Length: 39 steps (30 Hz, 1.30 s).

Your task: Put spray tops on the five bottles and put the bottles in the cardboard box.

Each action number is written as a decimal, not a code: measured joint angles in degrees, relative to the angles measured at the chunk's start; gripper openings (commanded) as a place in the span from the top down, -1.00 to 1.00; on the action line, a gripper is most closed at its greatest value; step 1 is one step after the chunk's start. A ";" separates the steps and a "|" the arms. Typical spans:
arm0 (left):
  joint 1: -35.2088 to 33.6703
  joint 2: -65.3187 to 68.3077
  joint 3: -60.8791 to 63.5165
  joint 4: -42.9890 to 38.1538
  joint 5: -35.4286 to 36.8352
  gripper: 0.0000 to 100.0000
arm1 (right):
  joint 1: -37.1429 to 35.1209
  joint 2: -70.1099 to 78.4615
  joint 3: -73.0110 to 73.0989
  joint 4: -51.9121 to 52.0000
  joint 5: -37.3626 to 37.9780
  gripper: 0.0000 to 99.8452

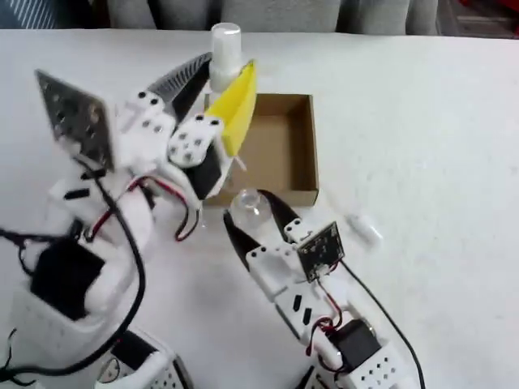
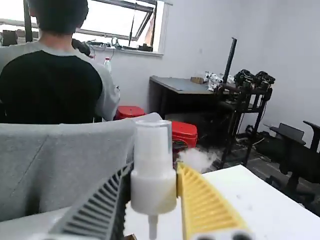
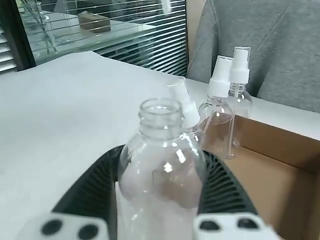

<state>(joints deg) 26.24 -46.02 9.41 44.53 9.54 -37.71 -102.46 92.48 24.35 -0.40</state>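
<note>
Your left tool (image 1: 227,71) is clamped on a white spray top (image 1: 225,44), gripped between the yellow and black fingers (image 2: 202,205). It's up in the air by the far corner of the cardboard box (image 1: 302,146), thin tube hanging down. Your right tool (image 1: 253,212) is squeezed around a clear bottle (image 1: 246,204) with a bare open neck, upright, right at the box's near wall. Can't tell if it's touching the worktop (image 1: 422,97). Two capped bottles (image 3: 218,120) stand side by side in the box, and a third spray head (image 3: 184,107) peeks out behind the held one.
</note>
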 measured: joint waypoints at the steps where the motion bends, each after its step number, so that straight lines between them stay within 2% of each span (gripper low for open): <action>1: -0.18 0.35 0.00 0.09 0.70 0.96 | 0.00 0.00 0.00 0.00 0.00 0.97; 30: 0.97 0.26 21.01 -0.18 2.55 0.96 | -0.09 0.00 0.00 0.00 0.00 0.97; 35: 4.13 -5.80 27.60 -0.44 2.46 0.96 | -0.18 0.00 0.00 0.00 0.00 0.97; 39: 4.13 -10.37 34.46 -5.63 2.46 0.96 | -0.18 0.00 0.00 0.00 0.00 0.97</action>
<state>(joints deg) 30.37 -56.40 43.87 38.90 12.00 -37.89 -102.46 92.48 24.35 -0.40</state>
